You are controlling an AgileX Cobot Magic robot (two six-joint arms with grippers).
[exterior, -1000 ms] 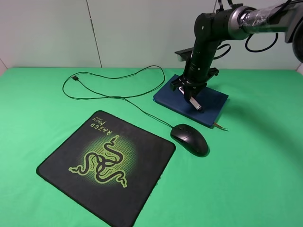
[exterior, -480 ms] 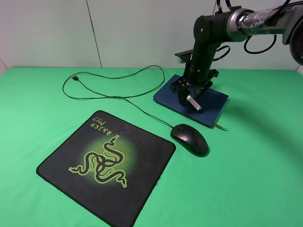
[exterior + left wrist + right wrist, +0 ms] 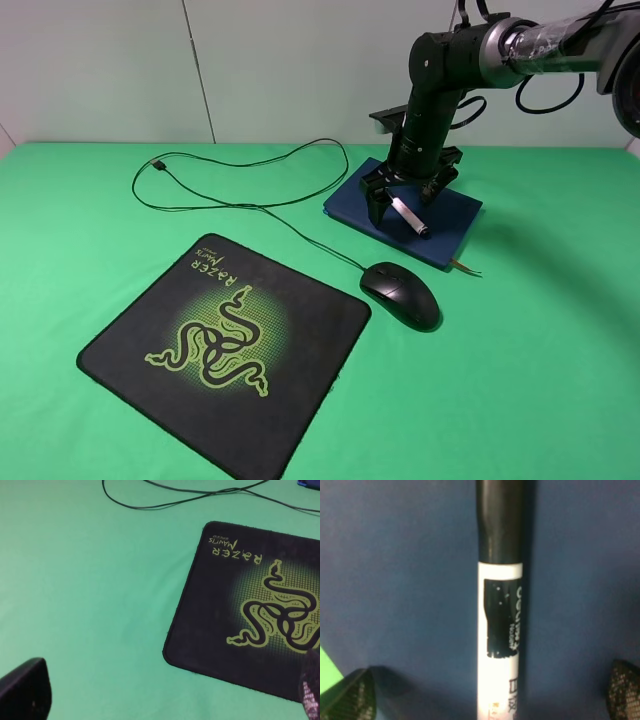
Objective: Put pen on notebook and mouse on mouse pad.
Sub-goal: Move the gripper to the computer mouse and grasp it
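The white pen (image 3: 410,217) (image 3: 500,630) with its black cap lies on the dark blue notebook (image 3: 440,225) (image 3: 400,580) at the back right. My right gripper (image 3: 408,202) is open just above it, one finger on each side of the barrel and neither touching it; its fingertips (image 3: 350,697) show in the right wrist view. The glossy black mouse (image 3: 400,294) rests on the green table between notebook and mouse pad (image 3: 225,345) (image 3: 250,610), its cable (image 3: 240,175) looping to the back left. My left gripper's fingertips (image 3: 22,690) are spread wide, open, near the pad's corner.
The green table surface (image 3: 540,350) runs to a white wall at the back. The mouse cable (image 3: 165,495) ends in a USB plug (image 3: 157,163) at the back left. The notebook's ribbon (image 3: 464,267) sticks out toward the front.
My right gripper's fingers have spread open and let go of the pen, which now lies on the notebook. Nothing else has moved.
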